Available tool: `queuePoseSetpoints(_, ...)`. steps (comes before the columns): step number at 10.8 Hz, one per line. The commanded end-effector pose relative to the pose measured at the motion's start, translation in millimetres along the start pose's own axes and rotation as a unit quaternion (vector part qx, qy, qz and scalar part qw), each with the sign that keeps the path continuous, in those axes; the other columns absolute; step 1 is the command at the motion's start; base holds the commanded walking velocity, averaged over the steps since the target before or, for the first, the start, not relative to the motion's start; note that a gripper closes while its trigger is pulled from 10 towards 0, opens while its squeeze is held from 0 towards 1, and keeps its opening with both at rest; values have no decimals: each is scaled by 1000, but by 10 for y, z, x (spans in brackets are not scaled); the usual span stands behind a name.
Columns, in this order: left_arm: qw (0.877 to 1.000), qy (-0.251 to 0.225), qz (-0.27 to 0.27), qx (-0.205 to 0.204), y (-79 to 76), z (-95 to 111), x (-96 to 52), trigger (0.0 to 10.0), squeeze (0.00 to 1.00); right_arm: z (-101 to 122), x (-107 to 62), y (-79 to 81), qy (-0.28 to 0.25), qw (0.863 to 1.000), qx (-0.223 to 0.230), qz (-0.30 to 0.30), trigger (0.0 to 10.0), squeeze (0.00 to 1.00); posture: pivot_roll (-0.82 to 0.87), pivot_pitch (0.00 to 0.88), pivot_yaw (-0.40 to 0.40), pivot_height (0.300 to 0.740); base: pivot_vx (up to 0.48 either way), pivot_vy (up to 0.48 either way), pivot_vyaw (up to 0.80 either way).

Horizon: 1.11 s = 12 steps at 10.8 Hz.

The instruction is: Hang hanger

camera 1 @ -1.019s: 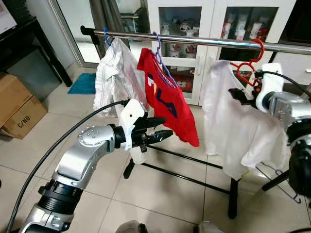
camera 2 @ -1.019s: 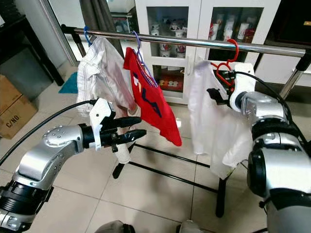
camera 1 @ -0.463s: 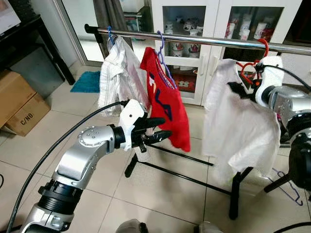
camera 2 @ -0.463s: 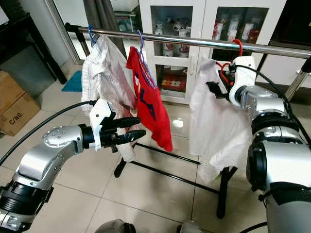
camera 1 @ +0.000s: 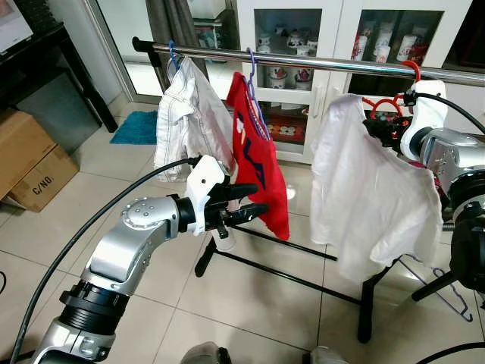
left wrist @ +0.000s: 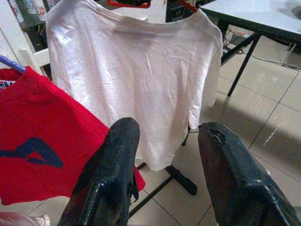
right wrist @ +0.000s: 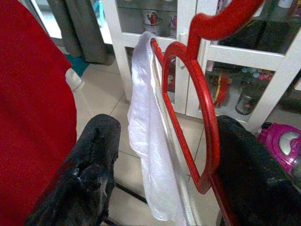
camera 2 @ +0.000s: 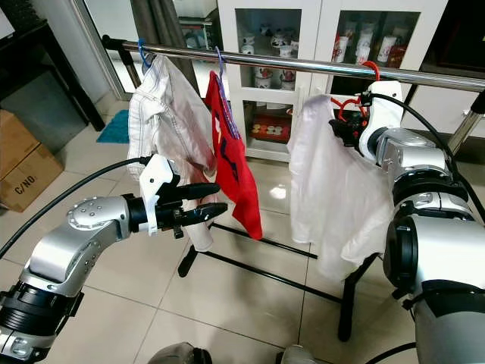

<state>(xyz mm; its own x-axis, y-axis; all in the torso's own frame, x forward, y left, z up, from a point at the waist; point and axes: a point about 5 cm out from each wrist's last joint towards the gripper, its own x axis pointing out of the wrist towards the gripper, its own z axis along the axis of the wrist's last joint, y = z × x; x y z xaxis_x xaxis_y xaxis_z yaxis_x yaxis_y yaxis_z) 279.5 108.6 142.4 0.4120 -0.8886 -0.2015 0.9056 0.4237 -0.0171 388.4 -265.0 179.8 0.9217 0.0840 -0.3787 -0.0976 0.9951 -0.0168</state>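
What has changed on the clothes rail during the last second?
The red T-shirt has swung and now hangs closer to vertical. The white shirt on the red hanger has spread out wider beside the right gripper. The left gripper is unchanged, open, and the white jacket hangs as before.

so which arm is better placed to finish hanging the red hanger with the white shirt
The right. Its right gripper is up at the red hanger by the rail, while the left gripper hovers open, low and holding nothing.
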Motion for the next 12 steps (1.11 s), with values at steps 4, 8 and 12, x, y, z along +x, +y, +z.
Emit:
queuePoseSetpoints(4, 1000, 8, -1, 8, 19, -4, -22, 10000, 0, 34, 4, 21, 12, 1000, -10, 7, 0, 0, -95, 0, 125, 740, 0, 0, 0)
queuePoseSetpoints(8, 1000, 10, -3, 10, 17, -3, -24, 10000, 0, 71, -6, 8, 13, 1000, -12, 5, 0, 0, -100, 0, 124, 740, 0, 0, 0)
queuePoseSetpoints(12, 1000, 11, -6, 13, 8, -10, -20, 10000, 0, 99, -3, 23, 16, 999, -43, 11, 863, 0, -103, 0, 124, 740, 0, 0, 0)
